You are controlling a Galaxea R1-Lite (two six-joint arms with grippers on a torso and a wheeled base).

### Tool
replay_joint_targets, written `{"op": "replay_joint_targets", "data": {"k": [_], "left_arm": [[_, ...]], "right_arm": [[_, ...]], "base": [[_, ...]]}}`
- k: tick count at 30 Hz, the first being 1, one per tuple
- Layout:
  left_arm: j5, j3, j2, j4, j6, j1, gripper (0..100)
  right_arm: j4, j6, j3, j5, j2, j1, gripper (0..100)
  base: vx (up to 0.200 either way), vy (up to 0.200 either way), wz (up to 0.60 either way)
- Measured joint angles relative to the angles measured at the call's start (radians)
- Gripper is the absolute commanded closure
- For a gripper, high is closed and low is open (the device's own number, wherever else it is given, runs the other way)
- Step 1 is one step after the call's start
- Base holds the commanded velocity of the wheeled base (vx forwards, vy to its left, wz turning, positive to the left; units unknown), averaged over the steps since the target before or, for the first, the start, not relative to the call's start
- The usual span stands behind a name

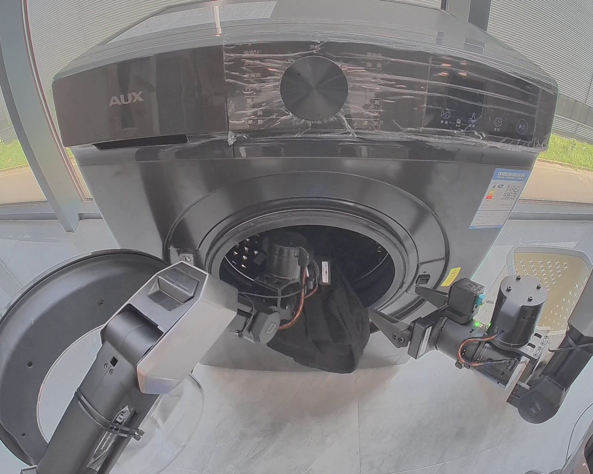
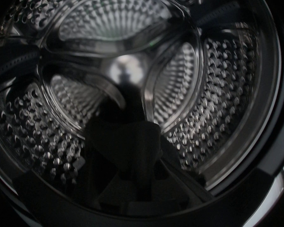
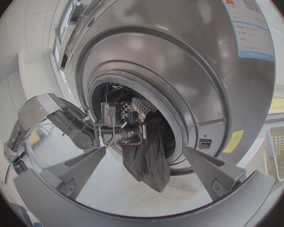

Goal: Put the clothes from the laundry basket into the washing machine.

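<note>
The dark grey washing machine (image 1: 178, 185) stands with its round opening uncovered. A black garment (image 1: 329, 334) hangs over the lower lip of the opening, half inside the drum and half drooping toward the floor. My left gripper (image 1: 285, 258) is inside the mouth of the drum just above the garment. In the left wrist view it is a dark outline against the shiny perforated drum (image 2: 211, 89), so its grip is unclear. My right gripper (image 1: 402, 311) is open and holds nothing, to the right of the garment (image 3: 148, 164) and apart from it, level with the lower rim.
The machine's round door (image 1: 39, 337) is swung open to the left, beside my left arm. A pale perforated laundry basket (image 1: 557, 281) stands at the right behind my right arm; its contents are hidden. Light tiled floor (image 1: 323, 422) lies in front of the machine.
</note>
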State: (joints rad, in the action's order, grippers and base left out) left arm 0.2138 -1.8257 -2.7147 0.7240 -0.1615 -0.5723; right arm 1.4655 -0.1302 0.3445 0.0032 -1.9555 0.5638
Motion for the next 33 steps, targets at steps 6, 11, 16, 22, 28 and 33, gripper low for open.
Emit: {"op": "replay_joint_targets", "data": {"k": [6, 11, 16, 22, 28, 33], "left_arm": [[0.04, -0.13, -0.022, 0.011, -0.002, 0.033, 100], [0.046, -0.167, -0.043, 0.013, -0.01, 0.042, 0], [0.046, -0.152, -0.051, 0.018, -0.017, 0.04, 0], [0.038, -0.037, -0.017, 0.01, -0.028, 0.018, 0], [-0.031, 0.181, 0.066, -0.025, -0.039, -0.016, 0], [-0.118, 0.343, 0.139, -0.049, -0.041, -0.041, 0]], "right_arm": [[0.001, -0.001, 0.0, 0.0, -0.005, 0.008, 0], [0.001, -0.002, 0.001, 0.0, -0.007, 0.01, 0], [0.001, -0.002, 0.0, 0.0, -0.008, 0.01, 0], [0.001, -0.002, -0.001, 0.0, -0.008, 0.009, 0], [0.0, -0.002, -0.001, 0.0, -0.008, 0.009, 0], [0.001, -0.002, -0.002, 0.0, -0.008, 0.01, 0]], "base": [[0.0, 0.0, 0.0], [0.0, 0.0, 0.0], [0.0, 0.0, 0.0], [0.0, 0.0, 0.0], [0.0, 0.0, 0.0], [0.0, 0.0, 0.0]]}}
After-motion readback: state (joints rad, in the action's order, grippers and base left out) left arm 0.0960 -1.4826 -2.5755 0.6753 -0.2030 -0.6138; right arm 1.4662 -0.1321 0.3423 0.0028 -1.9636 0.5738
